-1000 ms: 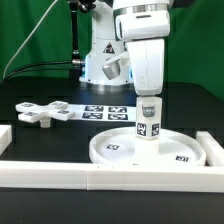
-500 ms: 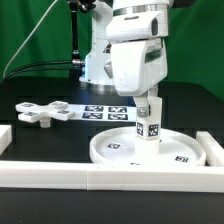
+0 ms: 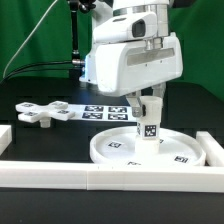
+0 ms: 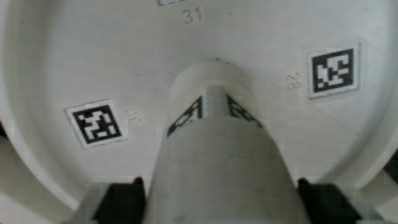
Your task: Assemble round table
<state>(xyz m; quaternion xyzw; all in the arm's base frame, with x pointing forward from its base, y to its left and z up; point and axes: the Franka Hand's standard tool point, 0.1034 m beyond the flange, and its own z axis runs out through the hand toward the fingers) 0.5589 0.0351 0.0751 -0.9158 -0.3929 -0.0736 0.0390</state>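
leg (image 3: 149, 136) is clamped in the tool (image 3: 150, 106): one finger on each side, jaws partway apart and closed onto the cylinder. wrist view confirms it: both fingertips (image 4: 121, 200) press the flanks of the leg (image 4: 217, 140), with the tool (image 4: 217, 200) looking straight down its length. leg stands upright, or near enough, directly below the tool; leg tags (image 3: 146, 127) show on its side. its lower end meets the floor of the disc (image 3: 108, 152) about at the disc's centre. cannot tell whether it is seated in anything there; the leg itself hides the contact point. disc (image 4: 71, 60) lies flat on the table (image 3: 30, 140) under the tool, rim up, with disc tags (image 4: 98, 122) on its floor either side of the leg in the wrist view. cross-shaped piece (image 3: 40, 112) stands on its short stem on the table, well apart from the tool toward the exterior view's left, nothing touching it. marker board (image 3: 105, 112) sits between that piece and the tool, behind the disc and just beside its far rim. white border rails (image 3: 60, 178) run along the near side of the disc, below and in front of the tool; another rail end (image 3: 214, 150) is just beside the disc at the exterior view's right. green backdrop (image 3: 30, 40) behind the arm (image 3: 130, 55).
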